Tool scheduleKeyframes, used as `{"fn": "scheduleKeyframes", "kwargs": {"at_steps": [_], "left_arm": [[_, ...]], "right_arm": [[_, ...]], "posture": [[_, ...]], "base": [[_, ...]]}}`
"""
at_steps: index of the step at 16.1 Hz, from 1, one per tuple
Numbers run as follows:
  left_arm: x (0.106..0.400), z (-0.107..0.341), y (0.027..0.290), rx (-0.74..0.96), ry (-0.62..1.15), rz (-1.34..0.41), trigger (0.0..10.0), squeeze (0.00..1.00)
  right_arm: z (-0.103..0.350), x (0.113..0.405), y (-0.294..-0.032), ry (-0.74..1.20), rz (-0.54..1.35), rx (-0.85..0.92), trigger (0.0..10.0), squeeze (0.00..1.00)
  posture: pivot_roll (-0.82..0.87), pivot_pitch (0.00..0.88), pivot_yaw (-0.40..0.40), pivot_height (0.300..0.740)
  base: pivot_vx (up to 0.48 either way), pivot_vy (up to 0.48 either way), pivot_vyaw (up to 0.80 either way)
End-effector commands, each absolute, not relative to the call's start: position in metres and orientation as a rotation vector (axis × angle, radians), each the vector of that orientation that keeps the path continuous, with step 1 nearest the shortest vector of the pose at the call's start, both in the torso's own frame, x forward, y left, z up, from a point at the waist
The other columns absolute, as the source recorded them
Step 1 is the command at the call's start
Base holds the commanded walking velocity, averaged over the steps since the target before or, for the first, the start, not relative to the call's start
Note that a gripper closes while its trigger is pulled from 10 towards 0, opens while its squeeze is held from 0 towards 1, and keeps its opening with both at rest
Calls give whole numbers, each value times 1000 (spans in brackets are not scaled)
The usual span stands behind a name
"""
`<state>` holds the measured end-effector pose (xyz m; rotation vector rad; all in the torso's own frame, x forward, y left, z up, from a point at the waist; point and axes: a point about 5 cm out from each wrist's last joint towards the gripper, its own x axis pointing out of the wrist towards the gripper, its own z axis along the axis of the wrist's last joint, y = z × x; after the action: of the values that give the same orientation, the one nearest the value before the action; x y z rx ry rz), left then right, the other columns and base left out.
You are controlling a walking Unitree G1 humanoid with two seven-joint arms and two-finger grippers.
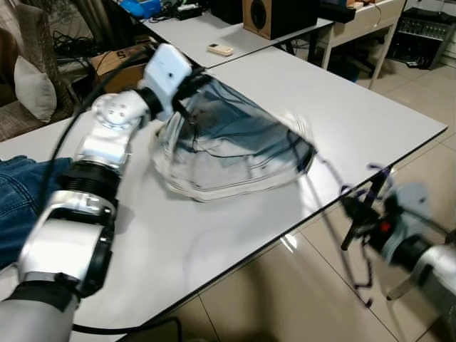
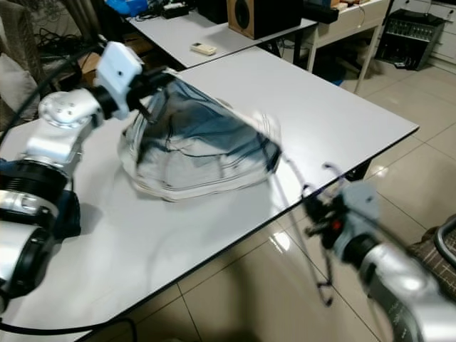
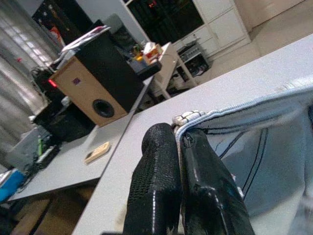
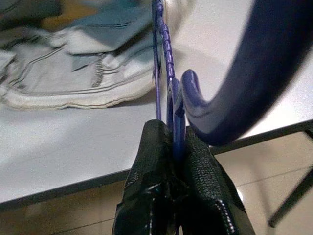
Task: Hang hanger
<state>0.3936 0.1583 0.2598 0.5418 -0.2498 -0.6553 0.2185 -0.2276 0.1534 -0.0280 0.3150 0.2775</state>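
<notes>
A pale blue and white garment (image 1: 228, 153) lies bunched on the white table (image 1: 342, 107). My left gripper (image 3: 180, 134) is shut on the garment's seamed edge and holds that edge raised above the table, at the garment's far left side (image 1: 187, 92). Beyond the table's front right edge, over the floor, my right gripper (image 4: 172, 128) is shut on a thin purple-blue hanger (image 4: 168, 58). The hanger's curved hook (image 4: 264, 73) arcs past the fingers. In the eye views the hanger (image 1: 335, 189) is blurred, and it reaches from the right gripper (image 1: 356, 214) towards the garment.
Blue jeans (image 1: 21, 192) lie at the table's left end. A second table behind carries a wooden speaker (image 1: 267, 14) and a remote (image 1: 219, 49). A cushion (image 1: 32, 85) sits at far left. Tiled floor (image 1: 285, 299) lies in front of the table.
</notes>
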Motion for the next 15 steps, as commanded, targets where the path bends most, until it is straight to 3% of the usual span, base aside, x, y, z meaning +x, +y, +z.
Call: {"fn": "scheduleKeyframes", "kwargs": {"at_steps": [1, 5, 12, 15], "left_arm": [[394, 279, 168, 570, -298, -616, 0, 0], [391, 271, 188, 632, -234, -590, 0, 0], [386, 252, 178, 617, -190, -673, 0, 0], [380, 242, 167, 632, -170, -796, 0, 0]], "right_arm": [[157, 222, -237, 298, 235, -32, 10000, 0], [205, 248, -273, 27, 25, 64, 10000, 0], [184, 245, -246, 105, 139, 106, 10000, 0], [157, 236, -222, 269, 269, 71, 10000, 0]], "posture": [[-252, 0, 147, 740], [-250, 0, 143, 740], [-247, 0, 149, 740], [-243, 0, 160, 740]], "base": [[0, 0, 0], [0, 0, 0], [0, 0, 0], [0, 0, 0]]}}
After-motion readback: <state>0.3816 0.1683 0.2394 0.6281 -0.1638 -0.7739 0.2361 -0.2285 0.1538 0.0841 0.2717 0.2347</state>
